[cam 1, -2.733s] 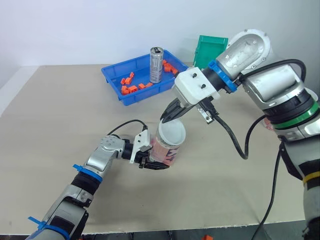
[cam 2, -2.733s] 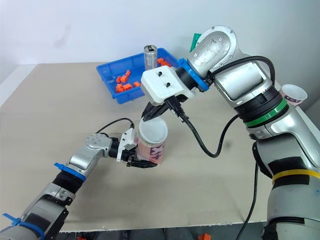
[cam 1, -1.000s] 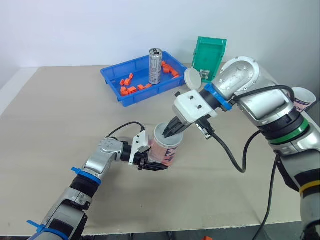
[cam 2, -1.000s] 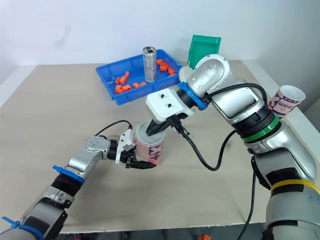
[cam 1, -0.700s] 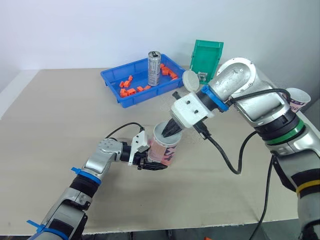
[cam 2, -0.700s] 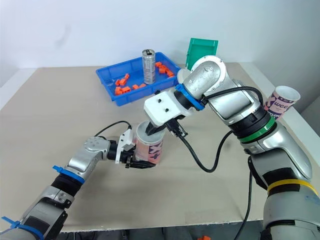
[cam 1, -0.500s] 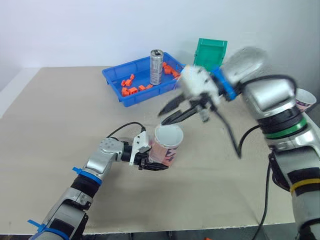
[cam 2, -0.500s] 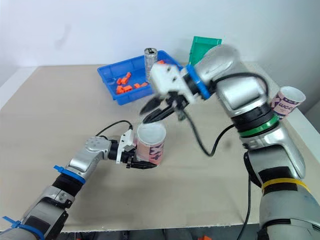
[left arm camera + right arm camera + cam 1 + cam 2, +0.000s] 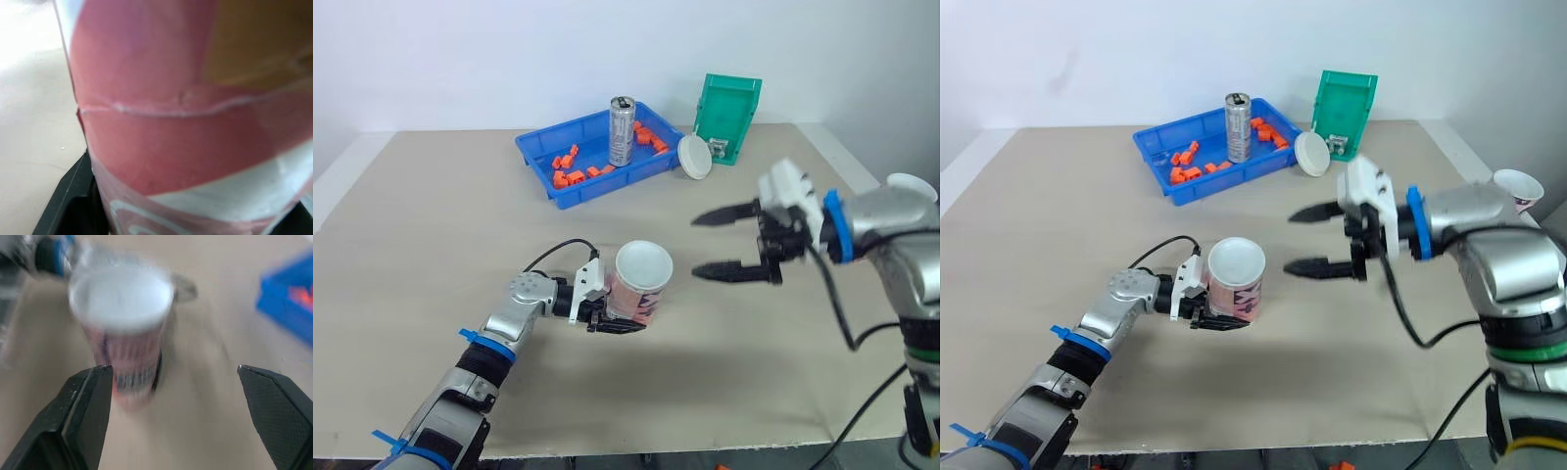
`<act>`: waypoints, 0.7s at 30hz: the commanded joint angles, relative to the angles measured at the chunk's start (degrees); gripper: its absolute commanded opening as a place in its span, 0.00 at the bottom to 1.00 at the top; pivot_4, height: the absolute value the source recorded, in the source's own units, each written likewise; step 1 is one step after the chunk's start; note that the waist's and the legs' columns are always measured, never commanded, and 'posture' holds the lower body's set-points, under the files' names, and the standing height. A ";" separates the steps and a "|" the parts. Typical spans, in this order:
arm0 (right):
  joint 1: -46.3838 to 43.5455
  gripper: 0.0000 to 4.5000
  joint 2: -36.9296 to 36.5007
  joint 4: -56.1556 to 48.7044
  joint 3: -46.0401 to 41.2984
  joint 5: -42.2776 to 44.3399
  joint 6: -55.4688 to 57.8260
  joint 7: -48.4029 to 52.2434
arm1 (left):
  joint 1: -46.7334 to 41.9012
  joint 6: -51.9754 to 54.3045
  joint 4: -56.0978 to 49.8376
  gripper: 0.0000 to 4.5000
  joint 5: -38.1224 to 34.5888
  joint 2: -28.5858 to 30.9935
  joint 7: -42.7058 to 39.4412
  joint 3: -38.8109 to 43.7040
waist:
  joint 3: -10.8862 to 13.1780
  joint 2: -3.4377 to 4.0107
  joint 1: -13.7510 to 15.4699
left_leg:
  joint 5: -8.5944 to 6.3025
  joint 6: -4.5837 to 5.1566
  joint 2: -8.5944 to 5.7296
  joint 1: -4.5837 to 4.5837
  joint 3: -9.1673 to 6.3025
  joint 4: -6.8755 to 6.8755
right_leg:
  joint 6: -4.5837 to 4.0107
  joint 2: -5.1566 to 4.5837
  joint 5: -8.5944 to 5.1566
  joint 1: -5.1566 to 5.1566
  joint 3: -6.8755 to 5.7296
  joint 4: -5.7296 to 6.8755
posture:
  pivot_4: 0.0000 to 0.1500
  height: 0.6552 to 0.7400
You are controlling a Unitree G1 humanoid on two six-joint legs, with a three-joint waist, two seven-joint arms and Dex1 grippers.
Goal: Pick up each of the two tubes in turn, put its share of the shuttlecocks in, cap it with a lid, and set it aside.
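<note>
The left hand [image 9: 610, 317] is clamping the base of a pink-printed tube [image 9: 641, 284] at mid-counter [image 9: 411, 225], its long axis near upright and its round white top facing up. The right hand [image 9: 697, 247] is hovering to its right, fingers spread wide, gripping nothing. Behind, well apart, a blue plastic tray [image 9: 533, 152] is holding orange pieces and a metal can [image 9: 622, 132], beside a green bin [image 9: 729, 103] and a white lid [image 9: 693, 157].

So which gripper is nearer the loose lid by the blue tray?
Right. The right gripper hovers open on the near side of the lid; the left gripper holds the tube, farther left.
</note>
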 commanded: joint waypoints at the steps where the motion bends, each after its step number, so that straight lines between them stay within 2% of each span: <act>1: 5.38 1.00 1.50 -4.43 -4.63 1.33 0.85 -5.87 | 0.88 1.33 0.82 0.98 -0.40 0.11 -1.01 0.71 | 0.04 0.08 -0.07 | 0.00 0.00 0.00 -0.01 0.04 0.00 | 0.02 -0.01 0.01 -0.02 0.03 -0.01 | 1.00 1.00; 5: 9.20 1.00 3.49 -7.99 -5.57 3.09 1.97 -9.24 | 0.50 3.18 -0.32 0.98 -1.24 0.48 -2.32 1.39 | 0.07 0.07 -0.24 | 0.00 0.00 0.00 -0.03 0.05 -0.02 | 0.04 0.01 0.03 -0.06 0.06 -0.03 | 1.00 1.00; 9: 10.96 1.00 4.76 -10.36 -2.98 3.35 2.20 -10.75 | -0.29 0.24 1.28 0.98 0.16 0.70 -0.19 3.09 | 0.13 -0.02 -0.24 | 0.00 0.00 0.01 -0.09 0.03 -0.05 | 0.04 0.03 0.02 -0.07 0.04 -0.13 | 1.00 1.00; 12: 11.71 1.00 5.35 -11.79 -0.59 2.98 2.21 -11.31 | 0.93 0.88 -0.91 0.98 -0.82 3.07 -2.13 4.00 | 0.17 -0.08 -0.29 | 0.00 0.00 0.02 -0.12 0.03 -0.09 | 0.04 0.03 0.03 -0.07 0.04 -0.21 | 1.00 1.00; 21: 12.60 1.00 4.28 -12.31 4.10 1.48 0.52 -9.61 | 3.45 0.38 -4.88 0.98 -0.93 9.47 -1.08 7.62 | 0.22 -0.15 -0.30 | 0.00 0.00 0.06 -0.56 0.01 -0.13 | 0.04 0.03 0.06 -0.52 0.01 -0.30 | 1.00 1.00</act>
